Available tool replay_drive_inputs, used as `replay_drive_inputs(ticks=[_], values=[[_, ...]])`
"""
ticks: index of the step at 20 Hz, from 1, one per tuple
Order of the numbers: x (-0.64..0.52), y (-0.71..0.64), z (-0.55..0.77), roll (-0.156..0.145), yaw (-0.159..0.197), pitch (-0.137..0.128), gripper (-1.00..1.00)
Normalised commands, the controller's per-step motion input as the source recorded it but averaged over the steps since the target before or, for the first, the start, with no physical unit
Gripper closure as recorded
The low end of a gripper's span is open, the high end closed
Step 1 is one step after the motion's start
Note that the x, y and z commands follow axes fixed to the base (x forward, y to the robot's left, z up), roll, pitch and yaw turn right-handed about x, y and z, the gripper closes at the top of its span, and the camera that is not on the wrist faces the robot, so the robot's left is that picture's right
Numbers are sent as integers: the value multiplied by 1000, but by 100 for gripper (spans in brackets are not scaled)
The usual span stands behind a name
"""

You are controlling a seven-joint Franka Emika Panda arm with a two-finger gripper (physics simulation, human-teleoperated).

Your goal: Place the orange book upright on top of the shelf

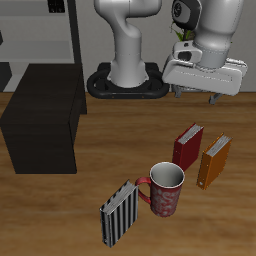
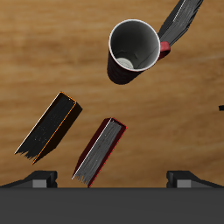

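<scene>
The orange book (image 1: pixel 213 162) stands upright on the wooden table, leaning slightly, right beside the dark red book (image 1: pixel 187 147). In the wrist view the orange book (image 2: pixel 48 129) shows its dark page edge, with the red book (image 2: pixel 98 151) next to it. The shelf (image 1: pixel 45 125) is a low matte black box across the table from the books, and its flat top is bare. My gripper (image 1: pixel 197 96) hangs open and empty above the table, a little behind the two books. Its fingertips (image 2: pixel 37 181) stand wide apart in the wrist view.
A dark red patterned mug (image 1: pixel 166 188) stands nearer the front edge than the books; it also shows in the wrist view (image 2: pixel 134 50). A black-and-white striped book (image 1: pixel 120 212) stands beside the mug. A tall grey open shelving unit (image 1: pixel 40 30) is behind the black shelf.
</scene>
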Motion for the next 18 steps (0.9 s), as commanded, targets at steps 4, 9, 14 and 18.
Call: replay_drive_inputs(ticks=[4, 9, 14, 18], values=[[125, 252, -11, -1, -65, 20, -100], [68, 373, -17, 22, -51, -24, -100], [171, 179, -97, -3, -44, 27, -100], [260, 177, -205, -11, -10, -9, -100]])
